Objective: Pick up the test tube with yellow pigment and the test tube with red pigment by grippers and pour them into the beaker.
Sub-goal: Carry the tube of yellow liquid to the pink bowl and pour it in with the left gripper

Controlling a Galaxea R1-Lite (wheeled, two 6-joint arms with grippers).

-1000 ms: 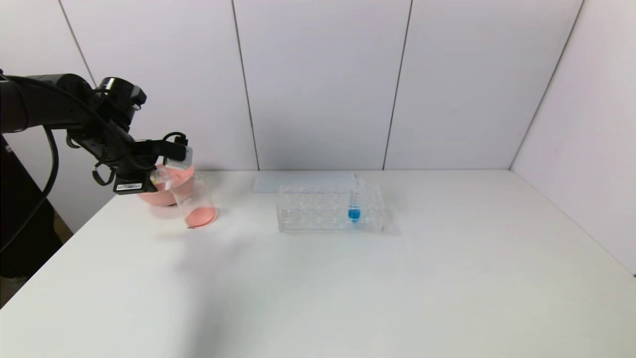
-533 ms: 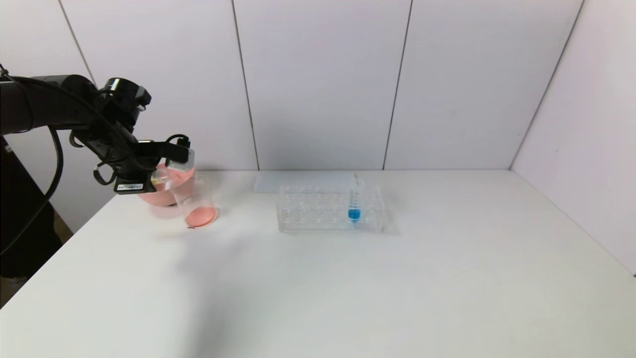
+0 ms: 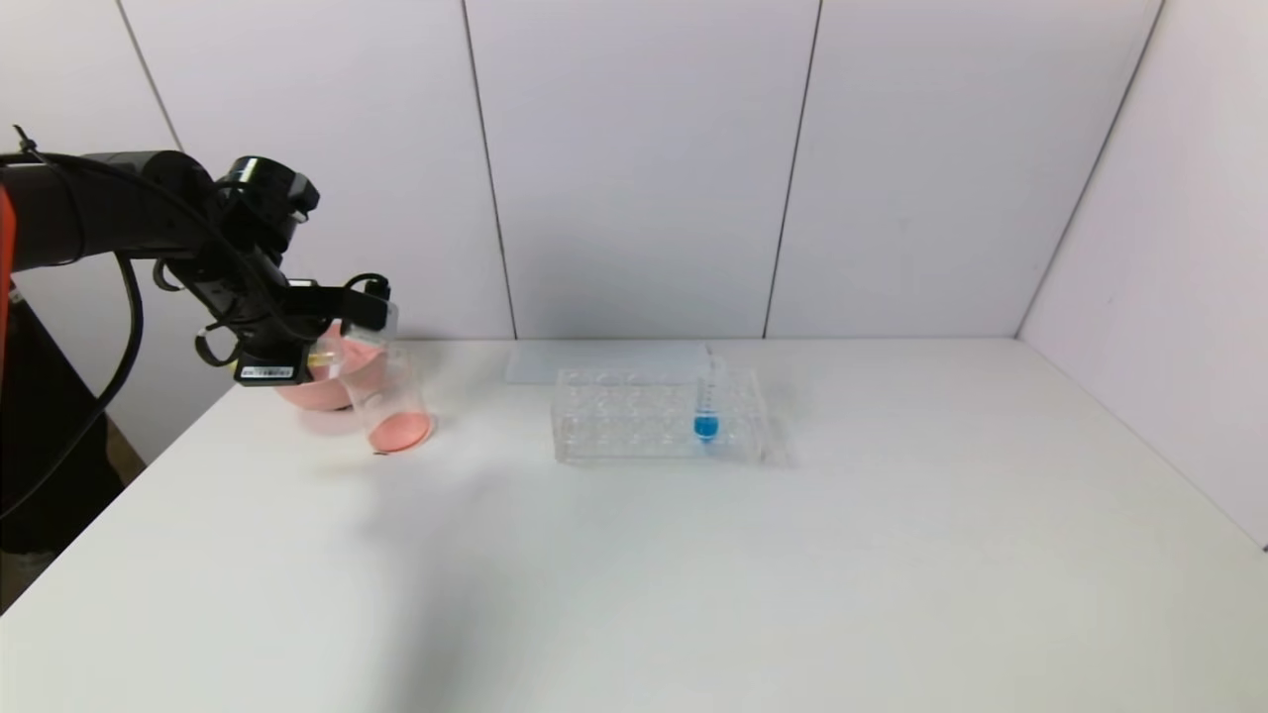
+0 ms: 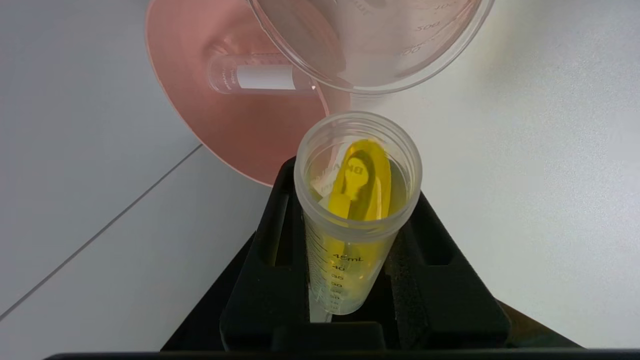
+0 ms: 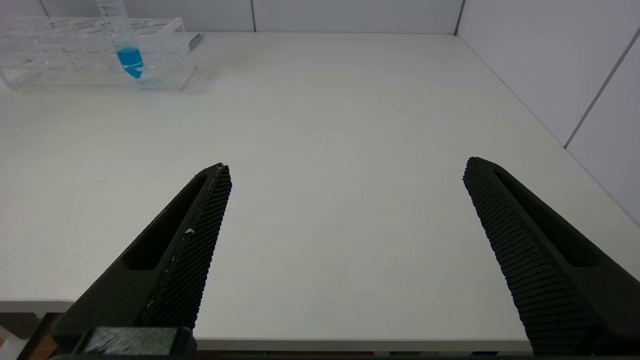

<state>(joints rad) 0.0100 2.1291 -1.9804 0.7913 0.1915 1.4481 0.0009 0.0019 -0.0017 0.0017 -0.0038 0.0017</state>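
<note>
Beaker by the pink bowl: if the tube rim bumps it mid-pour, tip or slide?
The beaker looks thin-walled with only shallow pink liquid, so probably light and more apt to slide than resist. It is taller than wide, so a high nudge might tip it. The pink bowl behind may brace it.

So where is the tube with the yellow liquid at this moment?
The yellow tube is held in the left pincer, on the table's far left, tilted toward the beaker, in front of the pink bowl.

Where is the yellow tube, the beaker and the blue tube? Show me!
test tube with yellow pigment (image 4: pixel 357 200), left wrist view: its open mouth.
beaker (image 3: pixel 388 396), head view: its clear wall.
blue tube (image 3: pixel 705 427), head view: the blue liquid at its base.
</note>
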